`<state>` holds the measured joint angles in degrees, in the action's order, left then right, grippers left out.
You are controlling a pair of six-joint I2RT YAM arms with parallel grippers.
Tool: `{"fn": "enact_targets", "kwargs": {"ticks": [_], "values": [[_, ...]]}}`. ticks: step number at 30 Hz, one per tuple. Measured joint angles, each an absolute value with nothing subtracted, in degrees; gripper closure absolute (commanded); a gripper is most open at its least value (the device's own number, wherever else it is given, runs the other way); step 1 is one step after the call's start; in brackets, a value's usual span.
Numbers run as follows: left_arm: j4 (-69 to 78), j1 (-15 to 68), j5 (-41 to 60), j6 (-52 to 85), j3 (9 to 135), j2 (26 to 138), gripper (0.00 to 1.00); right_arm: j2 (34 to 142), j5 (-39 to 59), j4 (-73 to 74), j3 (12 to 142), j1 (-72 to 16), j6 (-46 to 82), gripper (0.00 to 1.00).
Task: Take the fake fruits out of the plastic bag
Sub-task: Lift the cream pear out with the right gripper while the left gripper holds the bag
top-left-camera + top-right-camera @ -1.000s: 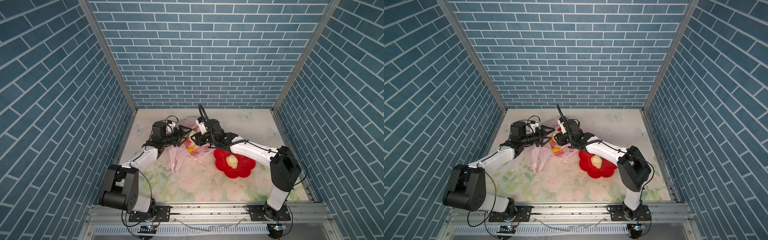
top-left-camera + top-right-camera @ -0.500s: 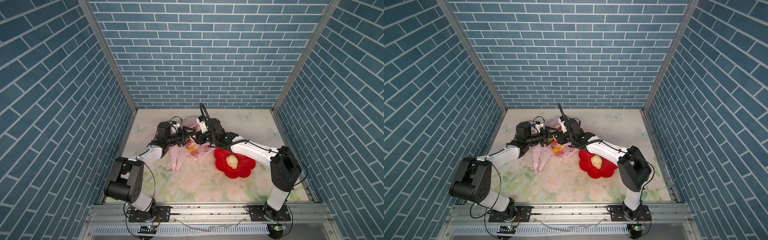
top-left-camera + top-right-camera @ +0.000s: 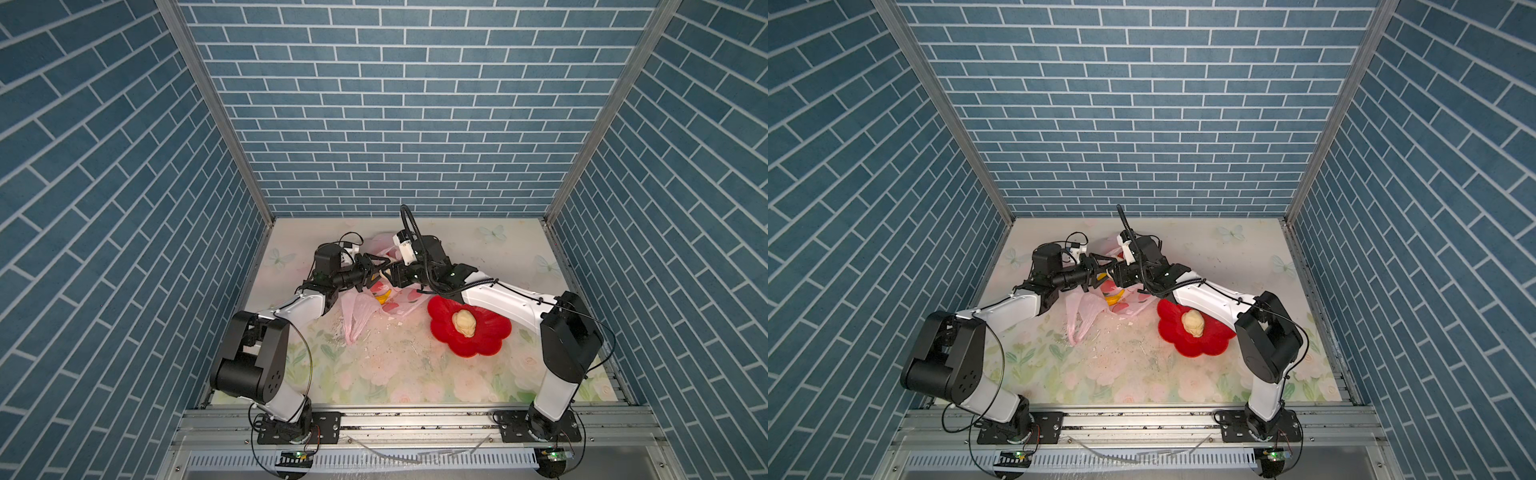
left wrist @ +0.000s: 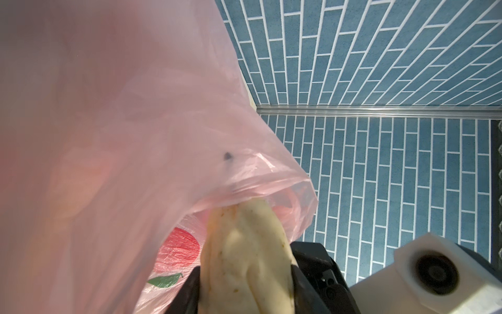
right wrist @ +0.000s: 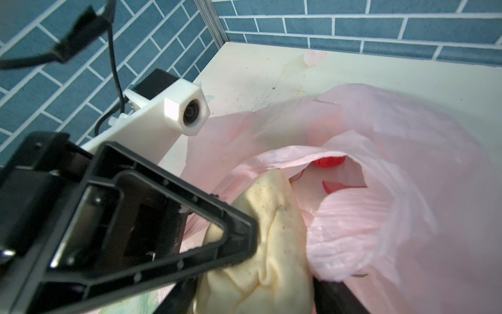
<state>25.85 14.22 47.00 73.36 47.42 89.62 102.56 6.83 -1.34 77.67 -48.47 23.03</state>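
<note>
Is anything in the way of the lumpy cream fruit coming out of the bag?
Only the plastic bag itself: its pink rim hangs close by the tip of the cream fruit. Nothing lies between it and the left gripper, whose jaws flank it.

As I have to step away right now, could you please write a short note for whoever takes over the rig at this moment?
Grippers: the jaws of the left gripper and the right gripper both flank one cream fruit at the mouth of the bag. I cannot tell which of them truly grips it.
Done: a second cream fruit lies in the dish, right of the bag.
To do: the held fruit's tip is still close by the bag's rim. A yellow fruit shows through the bag, and more may be hidden inside.
</note>
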Motion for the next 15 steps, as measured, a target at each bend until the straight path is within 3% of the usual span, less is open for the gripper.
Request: {"fn": "enact_targets", "kwargs": {"ticks": [15], "values": [[27.9,15.0,48.4,73.3,47.4,88.6,0.69,96.9,4.5,-8.2,75.2,-49.4,23.7,0.2]]}}
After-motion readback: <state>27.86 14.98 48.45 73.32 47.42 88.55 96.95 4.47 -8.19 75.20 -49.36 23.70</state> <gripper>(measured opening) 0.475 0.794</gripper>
